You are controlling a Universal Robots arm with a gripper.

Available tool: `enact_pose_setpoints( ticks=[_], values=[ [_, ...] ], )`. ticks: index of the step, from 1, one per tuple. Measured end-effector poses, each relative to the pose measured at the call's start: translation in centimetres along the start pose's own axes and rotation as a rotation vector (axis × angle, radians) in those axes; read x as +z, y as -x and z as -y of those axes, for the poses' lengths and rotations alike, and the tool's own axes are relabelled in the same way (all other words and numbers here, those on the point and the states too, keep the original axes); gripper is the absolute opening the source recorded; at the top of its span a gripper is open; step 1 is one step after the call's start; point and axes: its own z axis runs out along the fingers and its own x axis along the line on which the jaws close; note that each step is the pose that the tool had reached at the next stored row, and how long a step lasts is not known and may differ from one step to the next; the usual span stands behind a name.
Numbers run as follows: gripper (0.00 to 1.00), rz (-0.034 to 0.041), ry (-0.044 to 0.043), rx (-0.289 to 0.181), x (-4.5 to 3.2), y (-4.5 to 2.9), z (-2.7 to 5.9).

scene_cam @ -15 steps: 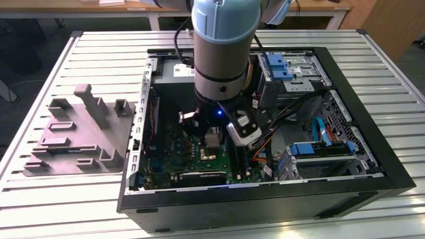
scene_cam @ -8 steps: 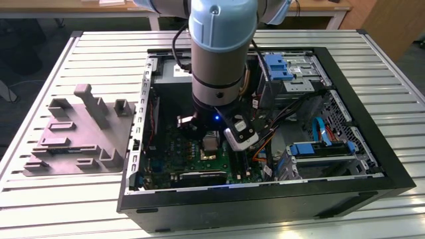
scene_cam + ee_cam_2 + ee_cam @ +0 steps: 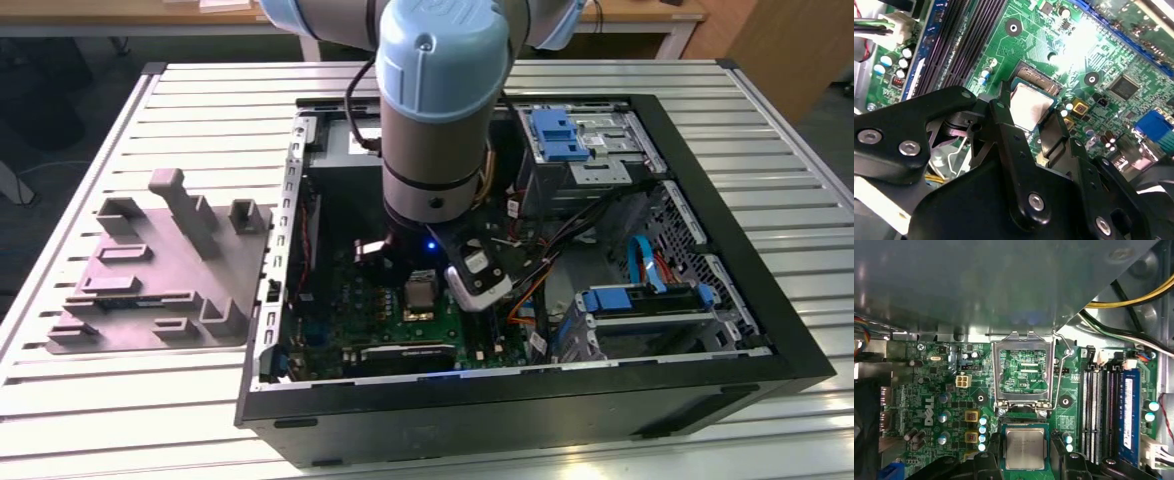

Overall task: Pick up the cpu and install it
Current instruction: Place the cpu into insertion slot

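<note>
Slatted table (image 3: 134,100), open case (image 3: 534,410): arm (image 3: 434,110) vertical, end effector (image 3: 1026,438) clamping cpu (image 3: 1025,450) over socket (image 3: 1040,80).

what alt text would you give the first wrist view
A silvery square cpu held in the black gripper, over a green motherboard. Just beyond it a metal socket frame stands hinged open, with dark memory slots off to one side.

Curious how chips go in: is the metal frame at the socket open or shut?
Open. In the first wrist view the frame lies swung back, clear of the cpu beside it.
</note>
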Motion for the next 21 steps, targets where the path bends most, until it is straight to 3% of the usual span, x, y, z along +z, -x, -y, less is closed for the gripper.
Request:
enact_pose_setpoints(
  ticks=[21],
  values=[
    [0.47,-0.0107,-0.0001,0.001,1.14,-0.08,0.18]
  ],
)
